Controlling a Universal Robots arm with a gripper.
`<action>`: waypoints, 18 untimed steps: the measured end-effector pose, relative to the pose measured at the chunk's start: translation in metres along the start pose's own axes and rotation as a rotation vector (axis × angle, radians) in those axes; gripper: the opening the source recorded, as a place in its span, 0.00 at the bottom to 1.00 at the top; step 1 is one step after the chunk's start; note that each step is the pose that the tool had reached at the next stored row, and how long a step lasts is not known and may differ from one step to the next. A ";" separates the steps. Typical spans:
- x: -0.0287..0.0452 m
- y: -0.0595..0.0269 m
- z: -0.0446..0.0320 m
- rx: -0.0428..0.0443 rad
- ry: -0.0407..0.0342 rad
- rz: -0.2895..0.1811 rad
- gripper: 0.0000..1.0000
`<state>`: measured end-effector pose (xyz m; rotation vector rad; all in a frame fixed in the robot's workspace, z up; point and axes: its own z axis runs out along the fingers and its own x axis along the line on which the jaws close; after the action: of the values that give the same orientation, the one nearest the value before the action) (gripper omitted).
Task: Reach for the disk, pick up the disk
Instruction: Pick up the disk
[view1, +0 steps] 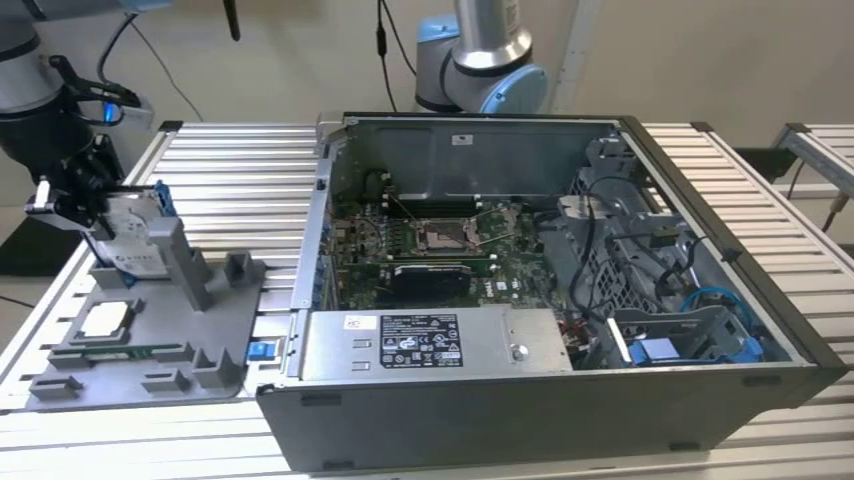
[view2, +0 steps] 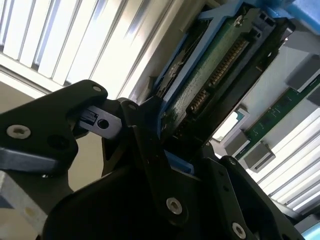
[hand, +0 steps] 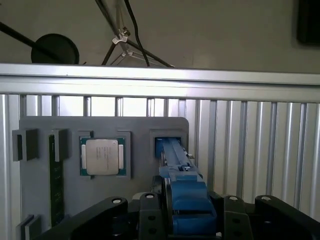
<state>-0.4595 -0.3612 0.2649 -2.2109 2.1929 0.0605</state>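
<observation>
The gripper (view1: 110, 222) is pinching the disk (view1: 134, 255), pressing its blue bracket (hand: 186, 200) from both sides, while the disk is standing on edge in the grey tray (view1: 180, 350). Beneath the gripper a ribbed metal table (view1: 227, 160) is carrying everything, and a plain beige wall (view1: 694, 60) is closing the room behind. Near the gripper a CPU chip (hand: 102, 157) is lying flat in the tray. Well apart from it, an open computer case (view1: 534, 420) is sitting. The disk's white label is showing print too small to read.
</observation>
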 end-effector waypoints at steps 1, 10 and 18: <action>0.0000 0.0000 0.0000 0.0000 0.0000 0.000 0.00; -0.0007 0.0018 -0.0163 0.0060 0.0000 0.000 0.00; -0.0015 0.0035 -0.0329 0.0198 0.0002 -0.001 0.00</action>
<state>-0.4627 -0.3612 0.2978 -2.2018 2.1828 0.0384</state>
